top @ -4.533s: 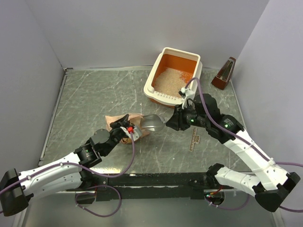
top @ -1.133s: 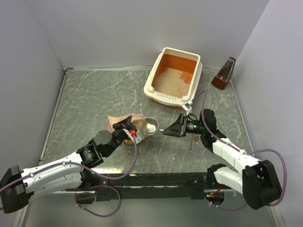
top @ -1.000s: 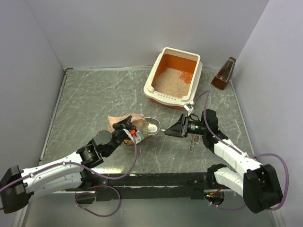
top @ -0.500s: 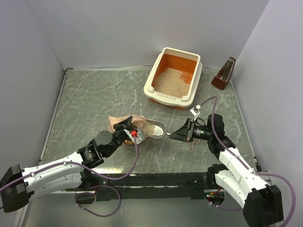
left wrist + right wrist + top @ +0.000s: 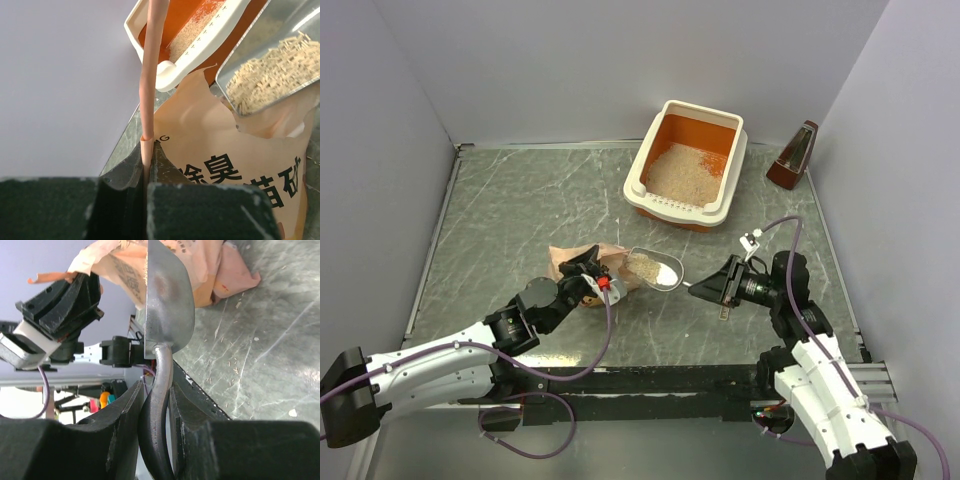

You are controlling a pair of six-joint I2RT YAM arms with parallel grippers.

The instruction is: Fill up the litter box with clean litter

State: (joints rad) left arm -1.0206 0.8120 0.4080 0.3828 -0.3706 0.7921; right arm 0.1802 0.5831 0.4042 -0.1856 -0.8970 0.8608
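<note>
The litter box (image 5: pixel 670 207), cream outside and orange inside, stands at the back right with clean litter (image 5: pixel 677 170) spread over its floor. My right gripper (image 5: pixel 706 290) is shut on the handle of a grey metal scoop (image 5: pixel 655 268). The scoop carries a heap of litter just outside the mouth of the peach-pink bag (image 5: pixel 572 260). My left gripper (image 5: pixel 593 270) is shut on the bag's upper edge and holds it up. The left wrist view shows that edge (image 5: pixel 151 75) pinched between the jaws, the loaded scoop (image 5: pixel 272 65) and the litter box (image 5: pixel 200 52) beyond. The right wrist view shows the handle (image 5: pixel 159 405) clamped.
A brown pyramid-shaped object (image 5: pixel 794 155) stands at the back right by the wall. A small flat strip (image 5: pixel 724 310) lies on the table under my right gripper. Loose granules (image 5: pixel 235 375) are scattered on the grey table. Walls close in three sides.
My right arm has drawn the scoop to the right out of the bag, now heaped with litter, and pulled back toward the near right. The left gripper has kept its hold on the bag.
</note>
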